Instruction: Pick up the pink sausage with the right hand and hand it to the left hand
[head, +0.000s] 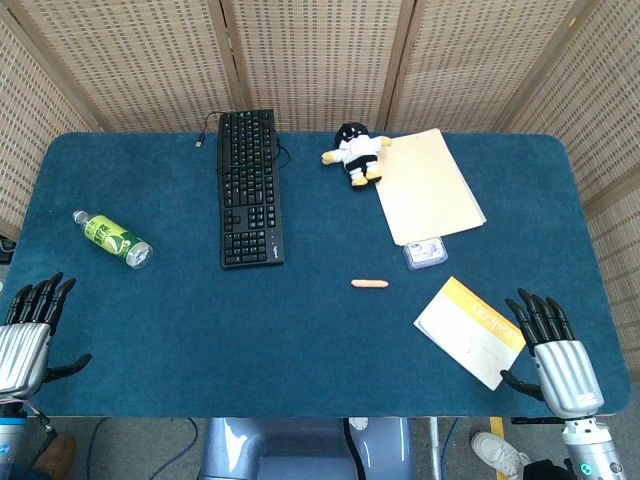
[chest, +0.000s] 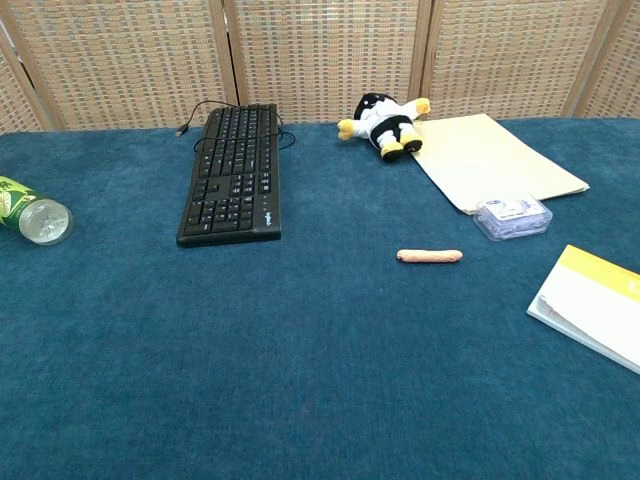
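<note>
The pink sausage (head: 369, 283) lies flat on the blue table, a little right of centre; the chest view shows the sausage (chest: 429, 256) lying sideways with nothing touching it. My right hand (head: 553, 352) is held above the table's front right edge, fingers spread and empty, well to the right of the sausage. Above the front left edge is my left hand (head: 30, 333), also open with nothing in it. Neither hand appears in the chest view.
A black keyboard (head: 248, 187) lies at the back left of centre, a green-labelled bottle (head: 113, 239) on its side at the left. A plush toy (head: 355, 152), a beige folder (head: 430, 186), a small clear box (head: 424, 252) and a yellow-white booklet (head: 470, 329) occupy the right.
</note>
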